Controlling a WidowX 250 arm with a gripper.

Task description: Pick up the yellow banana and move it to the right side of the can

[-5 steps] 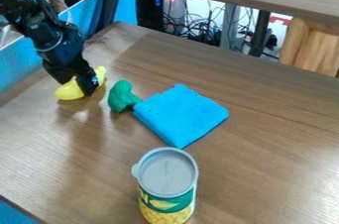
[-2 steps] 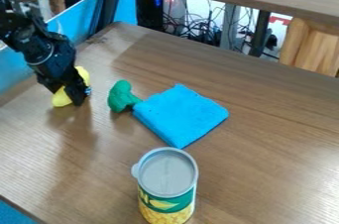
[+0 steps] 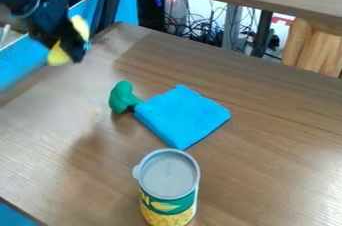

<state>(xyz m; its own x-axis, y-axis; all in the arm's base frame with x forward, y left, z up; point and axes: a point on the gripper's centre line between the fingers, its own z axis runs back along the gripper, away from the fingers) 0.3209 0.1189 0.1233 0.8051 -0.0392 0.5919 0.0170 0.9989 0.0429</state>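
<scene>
1. Wooden table (image 3: 267, 135).
2. Upright can (image 3: 177, 204), near edge; grey lid (image 3: 169, 174) on, contents hidden.
3. Folded blue cloth (image 3: 182, 116), behind the can.
4. Black hand (image 3: 75, 51), closed around a yellow toy (image 3: 58, 56), upper left.
5. Green toy broccoli (image 3: 121, 97), stem at the cloth's left corner.

The camera looks down at a slant from above the near side of the bench (image 3: 267, 135), facing its far edge. The can (image 3: 170, 175) stands close to the lens, the gripper (image 3: 75, 52) farther off at far left, and the cables (image 3: 200, 35) beyond.
</scene>
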